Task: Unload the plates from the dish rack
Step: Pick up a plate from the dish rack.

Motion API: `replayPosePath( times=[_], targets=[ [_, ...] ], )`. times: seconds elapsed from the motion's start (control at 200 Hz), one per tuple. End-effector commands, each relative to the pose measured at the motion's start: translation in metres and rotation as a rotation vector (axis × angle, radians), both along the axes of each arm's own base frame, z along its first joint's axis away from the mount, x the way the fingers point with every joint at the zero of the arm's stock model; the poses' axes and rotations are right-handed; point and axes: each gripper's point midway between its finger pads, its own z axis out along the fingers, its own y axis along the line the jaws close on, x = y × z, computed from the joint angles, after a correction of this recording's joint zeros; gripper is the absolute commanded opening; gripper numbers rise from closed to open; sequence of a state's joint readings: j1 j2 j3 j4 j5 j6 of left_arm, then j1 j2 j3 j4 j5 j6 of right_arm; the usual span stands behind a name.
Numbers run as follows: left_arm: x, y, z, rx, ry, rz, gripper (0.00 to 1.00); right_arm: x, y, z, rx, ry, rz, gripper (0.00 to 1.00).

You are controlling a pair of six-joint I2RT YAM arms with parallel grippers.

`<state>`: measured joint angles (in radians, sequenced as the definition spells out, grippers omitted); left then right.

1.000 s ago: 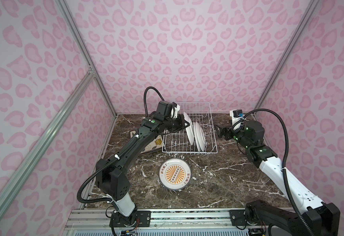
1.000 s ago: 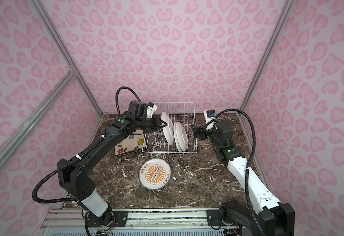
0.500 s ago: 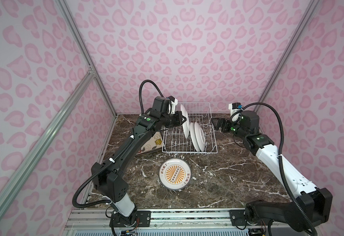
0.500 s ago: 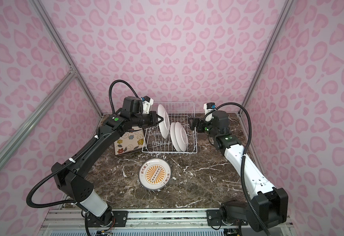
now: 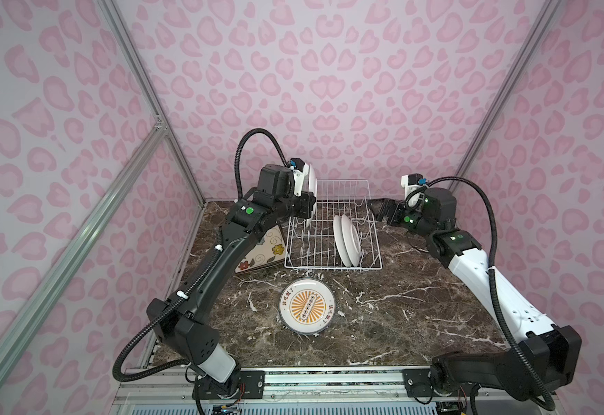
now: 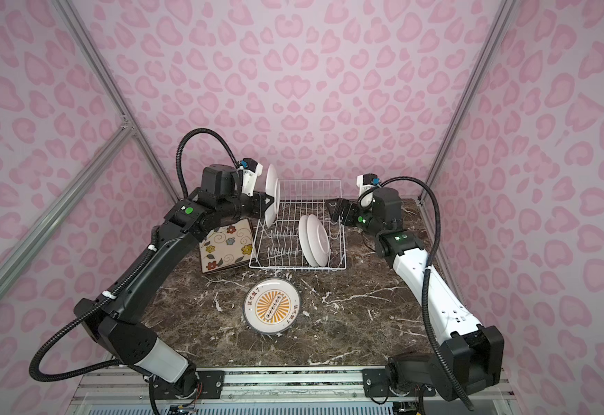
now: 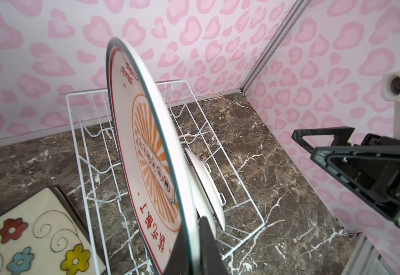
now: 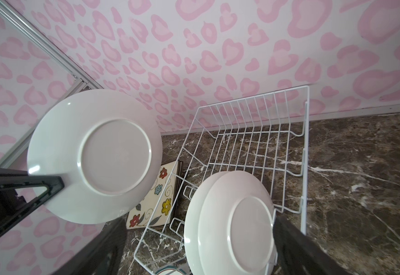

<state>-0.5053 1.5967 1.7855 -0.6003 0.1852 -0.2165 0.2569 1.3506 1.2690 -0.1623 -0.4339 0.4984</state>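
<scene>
The left gripper is clenching the lower rim of a round white plate, holding it on edge above the far left corner of the dish rack. That plate's orange sunburst print is facing left, as the left wrist view shows, while its plain back is facing right toward the right gripper. The right gripper is hanging by the rack's far right side with its jaws spread wide and nothing between them. Two more round plates are standing upright in the rack's right half, leaning one against the other between the tines, with their plain backs showing in the right wrist view. A fourth round plate is lying face up on the marble table, just near of the rack and apart from it. A stack of square plates is lying on the table just left of the rack, the top one showing its cream face with coloured flowers and swirls; how many are in the stack cannot be told.
</scene>
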Motion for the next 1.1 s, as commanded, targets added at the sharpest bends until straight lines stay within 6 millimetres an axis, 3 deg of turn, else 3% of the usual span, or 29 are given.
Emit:
replayPosePath(
  times=[0.0,0.29,0.515,0.605,0.62,0.705,0.82,0.87,0.895,1.095],
  targets=[
    [0.000,0.005,0.025,0.079,-0.163,-0.029,0.04,0.001,0.009,0.013,0.072,0.046,0.024,0.97],
    [-0.019,0.005,0.026,0.375,-0.507,-0.105,0.04,0.007,0.021,0.038,0.126,0.044,0.076,0.94],
    [-0.019,0.006,0.008,0.626,-0.643,-0.130,0.04,0.012,0.031,0.043,0.170,0.047,0.106,0.94],
    [-0.016,0.006,0.000,0.717,-0.681,-0.119,0.04,0.013,0.036,0.034,0.154,0.066,0.120,0.94],
    [-0.015,0.007,-0.002,0.729,-0.685,-0.115,0.04,0.013,0.037,0.046,0.157,0.040,0.125,0.94],
    [-0.013,0.004,-0.013,0.779,-0.694,-0.128,0.04,0.013,0.045,0.049,0.149,0.037,0.143,0.94],
    [-0.012,-0.004,-0.028,0.843,-0.699,-0.160,0.04,0.013,0.054,0.045,0.129,0.040,0.156,0.92],
    [-0.013,-0.009,-0.025,0.860,-0.729,-0.163,0.04,0.014,0.057,0.042,0.124,0.049,0.160,0.92],
    [-0.014,-0.011,-0.039,0.887,-0.721,-0.184,0.04,0.015,0.059,0.039,0.121,0.059,0.161,0.92],
    [-0.021,-0.032,-0.053,0.931,-0.757,-0.250,0.04,0.022,0.069,0.019,0.105,0.094,0.176,0.89]
  ],
)
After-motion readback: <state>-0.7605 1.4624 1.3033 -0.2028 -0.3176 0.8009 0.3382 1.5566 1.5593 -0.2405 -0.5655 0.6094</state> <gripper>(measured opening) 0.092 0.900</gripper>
